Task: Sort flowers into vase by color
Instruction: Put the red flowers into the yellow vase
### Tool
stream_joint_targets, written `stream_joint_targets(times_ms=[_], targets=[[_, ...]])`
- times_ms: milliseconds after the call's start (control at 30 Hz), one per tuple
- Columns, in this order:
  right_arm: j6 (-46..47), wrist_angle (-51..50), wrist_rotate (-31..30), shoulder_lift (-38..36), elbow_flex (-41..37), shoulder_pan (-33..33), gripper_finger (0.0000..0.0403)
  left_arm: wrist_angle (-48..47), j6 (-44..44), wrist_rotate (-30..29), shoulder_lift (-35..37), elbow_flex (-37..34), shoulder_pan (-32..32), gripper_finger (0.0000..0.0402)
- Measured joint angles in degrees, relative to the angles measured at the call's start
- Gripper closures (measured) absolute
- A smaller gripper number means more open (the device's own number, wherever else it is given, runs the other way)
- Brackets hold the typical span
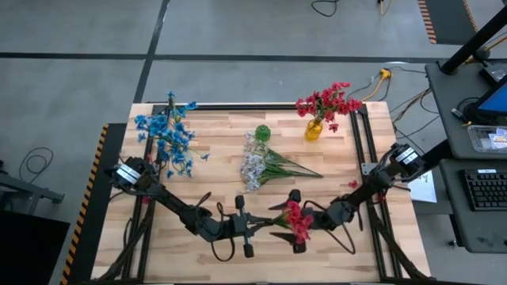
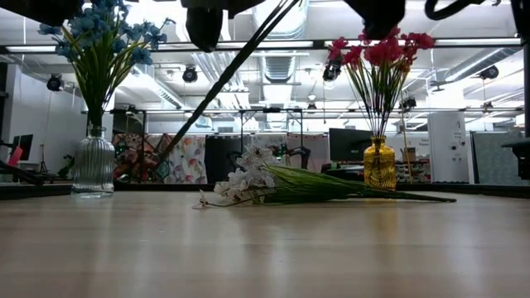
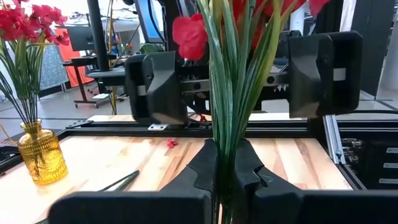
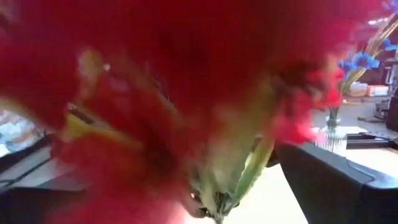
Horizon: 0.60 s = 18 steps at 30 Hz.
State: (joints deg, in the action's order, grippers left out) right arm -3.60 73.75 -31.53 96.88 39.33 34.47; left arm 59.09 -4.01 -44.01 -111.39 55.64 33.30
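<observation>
Left pincer [image 1: 252,224] sits well above the near middle of the worktop [image 1: 214,190], fingers [image 3: 205,165] clamped together on the green stems of a red spray [image 1: 296,222]. In the left wrist view the stems rise straight up between the two dark pads, red blossoms at the top.

Right pincer [image 1: 299,226] faces it from the other side, just beside the blossoms; its fingers stand apart, one on each side of the spray, not closed on it. Right wrist view is filled with red petals close to the lens.

Blue flowers [image 1: 166,136] stand upright in a clear ribbed vase [image 2: 92,164] at the far left of the worktop. More red flowers [image 1: 326,101] stand in a small amber vase [image 1: 314,130] at the far right.

White bunch [image 1: 253,166] lies flat on the boards mid-worktop, blossoms toward the left, green stems fanning to the right. Small green vase [image 1: 262,132] stands just beyond it, touching or nearly touching the stems; cannot tell which.
</observation>
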Motion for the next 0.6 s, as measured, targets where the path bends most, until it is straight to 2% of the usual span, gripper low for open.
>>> stream_joint_targets(times_ms=[100, 200, 433, 600], targets=[[1.1, -2.3, 0.0, 0.0, 1.0, -0.8, 0.0068, 0.2, 0.0, 0.0, 0.0, 0.0, 0.0, 0.0401], [2.2, -3.3, 0.0, 0.0, 1.3, -1.4, 0.0102, 0.1, 0.0, 0.0, 0.0, 0.2, 0.0, 0.0401], [2.9, -3.4, -2.5, 0.0, 1.3, -1.4, 0.0230, 0.2, 1.2, 0.0, 0.0, 0.2, 0.0, 0.0400], [3.0, -3.4, -2.5, 0.0, 1.3, -1.4, 0.0321, 0.0, 2.2, -0.1, 0.0, 0.2, 0.0, 0.0358]])
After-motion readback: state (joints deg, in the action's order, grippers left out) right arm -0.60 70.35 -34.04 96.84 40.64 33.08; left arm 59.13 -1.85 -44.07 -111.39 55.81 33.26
